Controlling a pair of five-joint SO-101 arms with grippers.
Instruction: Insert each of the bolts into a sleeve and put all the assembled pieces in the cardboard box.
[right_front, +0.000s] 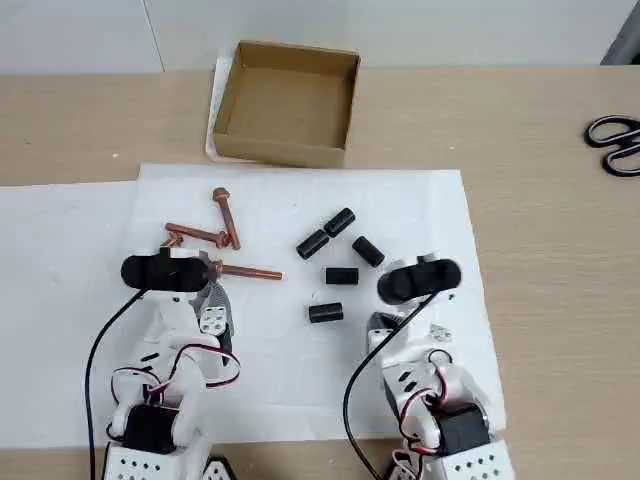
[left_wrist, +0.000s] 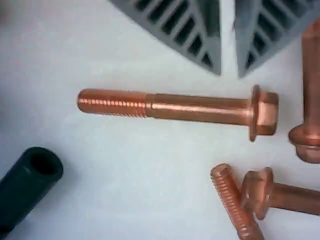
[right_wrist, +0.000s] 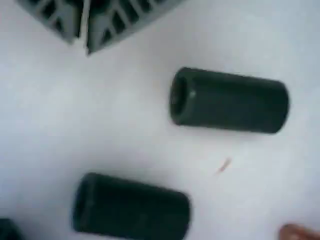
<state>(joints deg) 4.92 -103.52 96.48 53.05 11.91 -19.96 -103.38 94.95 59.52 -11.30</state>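
Note:
Several copper bolts lie at the left of the white sheet; one bolt rests flat just off the tips of my left gripper, which is shut and holds nothing. Other bolts cluster beside its head. Several black sleeves are scattered in the middle. Two sleeves lie near my right gripper, also shut and holding nothing. The open cardboard box stands at the back of the table.
A white paper sheet covers the near half of the wooden table. Black-handled scissors lie at the far right edge. Another sleeve sits beyond the threaded end of the bolt by my left gripper.

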